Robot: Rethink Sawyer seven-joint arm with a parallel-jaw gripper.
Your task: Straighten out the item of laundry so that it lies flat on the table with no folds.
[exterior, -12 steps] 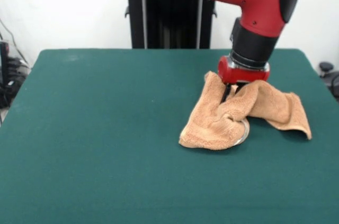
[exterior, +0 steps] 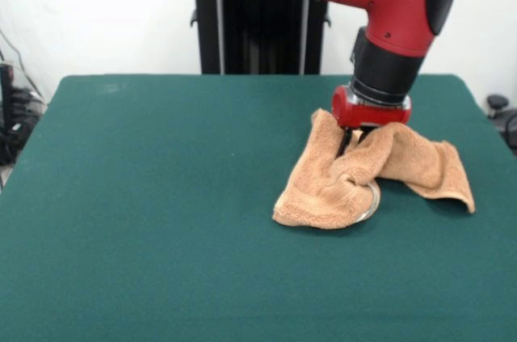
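- Plainly, the small orange-tan terry towel (exterior: pixel 355 176) is far from flat: it sits bunched on the large dark green felt-topped table (exterior: pixel 161 196), right of the table's middle and roughly midway between its near and far edges.
- At the towel's left end a thick rounded fold lies on the felt. From there creased ridges climb toward the towel's centre, and beyond the centre a lower flap trails off to the right and ends in a corner lying on the table.
- Under the near edge of that left fold a pale curved rim (exterior: pixel 370 203) peeps out. I cannot say what it is, whether a hem, a tag or some other object.
- Risks, as I judge them:
  - lifting straight up from the towel's centre would gather the cloth into a hanging bundle and add folds;
  - dragging toward the towel's left would roll the thick fold further under itself;
  - letting go here would leave the peak to slump into a new crease;
  - the doubled layers may be caught together, so one pull could carry the whole towel without opening it.
- The red and black arm comes down from above, its black wrist nearly upright over the towel's centre. The gripper (exterior: pixel 355 138) is sunk into the highest ridge.
- Dark finger parts show just below the red collar, but cloth wraps them, so I cannot tell whether the jaws are spread or pinching the towel.
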